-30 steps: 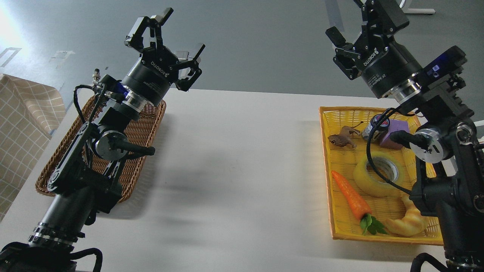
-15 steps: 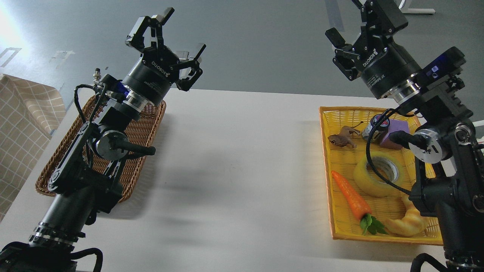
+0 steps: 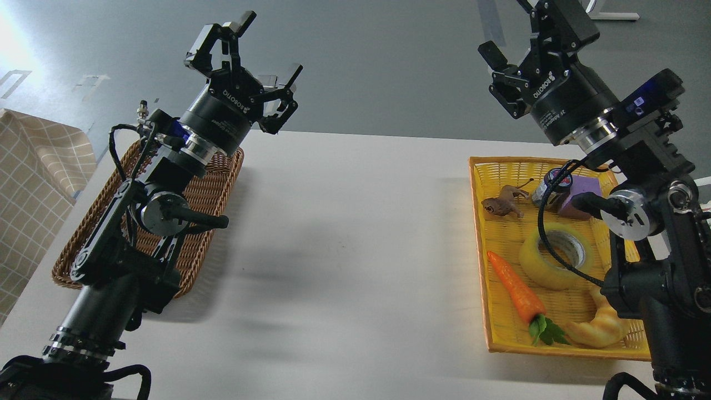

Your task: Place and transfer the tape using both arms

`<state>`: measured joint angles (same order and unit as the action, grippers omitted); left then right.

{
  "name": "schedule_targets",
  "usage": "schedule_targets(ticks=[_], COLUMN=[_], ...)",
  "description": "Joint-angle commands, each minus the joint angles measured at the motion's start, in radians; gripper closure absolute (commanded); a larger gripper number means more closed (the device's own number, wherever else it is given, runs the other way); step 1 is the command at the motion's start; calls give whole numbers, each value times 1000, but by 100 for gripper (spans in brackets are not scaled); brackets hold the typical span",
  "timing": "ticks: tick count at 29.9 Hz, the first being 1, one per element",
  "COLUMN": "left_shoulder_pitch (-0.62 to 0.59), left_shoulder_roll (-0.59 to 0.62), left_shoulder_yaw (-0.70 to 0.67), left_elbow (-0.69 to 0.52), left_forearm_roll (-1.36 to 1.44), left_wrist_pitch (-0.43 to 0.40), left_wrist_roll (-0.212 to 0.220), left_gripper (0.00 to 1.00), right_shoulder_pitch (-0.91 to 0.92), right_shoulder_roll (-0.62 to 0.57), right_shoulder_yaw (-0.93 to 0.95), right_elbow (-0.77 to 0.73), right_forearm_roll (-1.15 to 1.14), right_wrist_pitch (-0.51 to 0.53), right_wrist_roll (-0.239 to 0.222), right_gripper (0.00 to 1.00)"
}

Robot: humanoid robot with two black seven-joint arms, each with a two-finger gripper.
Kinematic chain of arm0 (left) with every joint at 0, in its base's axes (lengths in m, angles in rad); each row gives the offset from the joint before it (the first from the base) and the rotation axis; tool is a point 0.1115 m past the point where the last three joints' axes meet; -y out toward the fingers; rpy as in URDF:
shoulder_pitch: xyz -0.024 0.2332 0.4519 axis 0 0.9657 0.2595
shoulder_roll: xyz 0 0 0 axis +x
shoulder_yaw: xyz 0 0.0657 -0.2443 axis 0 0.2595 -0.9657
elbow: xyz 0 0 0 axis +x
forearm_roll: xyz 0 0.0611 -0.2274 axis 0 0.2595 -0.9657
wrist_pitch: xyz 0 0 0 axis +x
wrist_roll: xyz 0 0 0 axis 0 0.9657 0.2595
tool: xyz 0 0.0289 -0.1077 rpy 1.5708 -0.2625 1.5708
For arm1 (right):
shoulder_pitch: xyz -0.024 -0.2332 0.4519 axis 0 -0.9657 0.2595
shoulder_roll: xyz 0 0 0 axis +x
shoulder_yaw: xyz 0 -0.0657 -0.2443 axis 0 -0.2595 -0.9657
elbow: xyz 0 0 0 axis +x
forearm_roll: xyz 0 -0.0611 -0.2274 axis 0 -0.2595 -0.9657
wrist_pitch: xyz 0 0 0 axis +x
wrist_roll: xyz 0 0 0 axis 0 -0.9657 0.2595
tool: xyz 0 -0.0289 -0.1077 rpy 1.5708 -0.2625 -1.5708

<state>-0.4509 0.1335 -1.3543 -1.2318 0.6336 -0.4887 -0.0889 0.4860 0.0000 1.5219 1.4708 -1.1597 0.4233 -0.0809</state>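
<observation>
The tape (image 3: 536,265), a yellow translucent roll with a grey-white core, lies flat in the yellow tray (image 3: 482,166) at the table's right. A black cable of my right arm crosses in front of it. My right gripper (image 3: 508,28) is raised high above the tray's far end, open and empty, its upper finger cut off by the frame edge. My left gripper (image 3: 271,44) is raised above the far end of the brown wicker basket (image 3: 216,189) at the left, open and empty.
The yellow tray also holds an orange toy carrot (image 3: 516,289), a croissant (image 3: 597,328), a brown toy animal (image 3: 502,204), a purple block (image 3: 580,194) and a small can (image 3: 550,186). A white table (image 3: 355,250) lies between basket and tray.
</observation>
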Motion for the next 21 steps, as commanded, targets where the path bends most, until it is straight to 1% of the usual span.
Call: schedule_targets(ticks=[1, 13, 18, 20, 21], left_shoulder_pitch=[0, 0, 0, 0, -2], left_shoulder_roll=[0, 0, 0, 0, -2], left_shoulder_yaw=[0, -2, 0, -2, -2], left_elbow=[0, 0, 0, 0, 0], left_forearm_roll=[0, 0, 0, 0, 0], left_wrist_pitch=[0, 0, 0, 0, 0], left_wrist_roll=[0, -2, -2, -2, -2], left_gripper=[2, 2, 2, 2, 2], right_shoulder_pitch=[0, -21, -23, -27, -30], right_shoulder_roll=[0, 0, 0, 0, 0], right_shoulder_yaw=[0, 9, 4, 4, 3], right_elbow=[0, 2, 11, 34, 63], right_forearm_roll=[0, 2, 5, 12, 31], right_wrist_pitch=[0, -18, -5, 0, 21], right_wrist_roll=[0, -8, -8, -11, -11], right_gripper=[0, 0, 0, 0, 0])
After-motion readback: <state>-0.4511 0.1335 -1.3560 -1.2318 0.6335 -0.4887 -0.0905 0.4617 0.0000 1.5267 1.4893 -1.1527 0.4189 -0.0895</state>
